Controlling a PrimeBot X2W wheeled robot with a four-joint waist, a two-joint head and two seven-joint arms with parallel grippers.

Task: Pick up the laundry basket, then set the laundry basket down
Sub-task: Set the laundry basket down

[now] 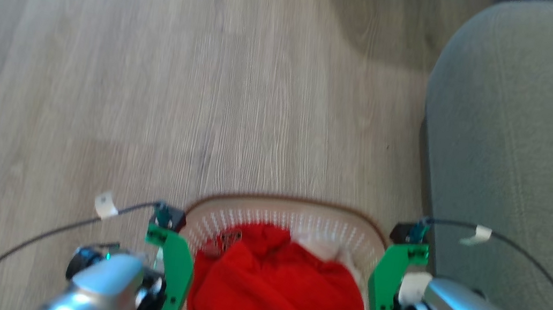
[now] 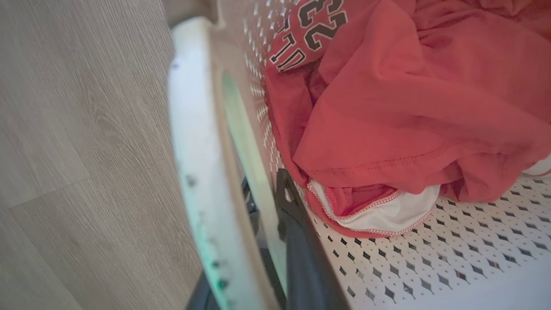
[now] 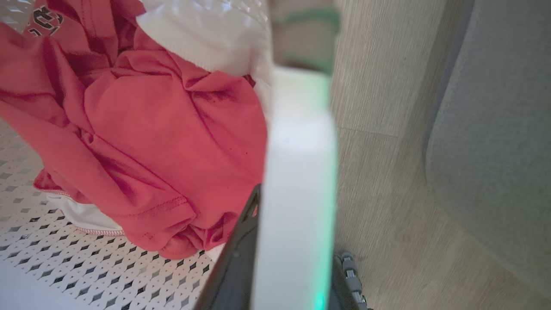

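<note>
The laundry basket (image 1: pixel 295 217) sits at the bottom middle of the head view, its near half cut off by the frame edge, and whether it rests on the wooden floor (image 1: pixel 157 79) or hangs above it I cannot tell. The left pincer (image 1: pixel 169 264) is against the basket's left side and the right pincer (image 1: pixel 390 290) against its right side, each showing mostly a green plate. In the left wrist view the left pincer (image 2: pixel 267 193) is closed down to the thickness of the basket's white left handle (image 2: pixel 193 150): one dark finger (image 2: pixel 297 241) lies on the inner face by the perforated wall (image 2: pixel 430 267), and the other is glimpsed blurred on the outer side. In the right wrist view the right pincer (image 3: pixel 301 228) clamps the right handle (image 3: pixel 297 172) the same way, one finger (image 3: pixel 232 267) inside the basket and the other largely hidden behind the handle. Inside the basket a crumpled red garment (image 1: pixel 279 290) lies over a white one (image 2: pixel 387 215). The red cloth bears dark, white-outlined print (image 2: pixel 310 30) with digits that look like 23; the letters beside them are folded and unreadable. Outside the basket's right side stands a grey upholstered seat (image 1: pixel 525 157), cut off by the frame. Dark cables with white tags (image 1: pixel 106 205) trail from both pincers.
</note>
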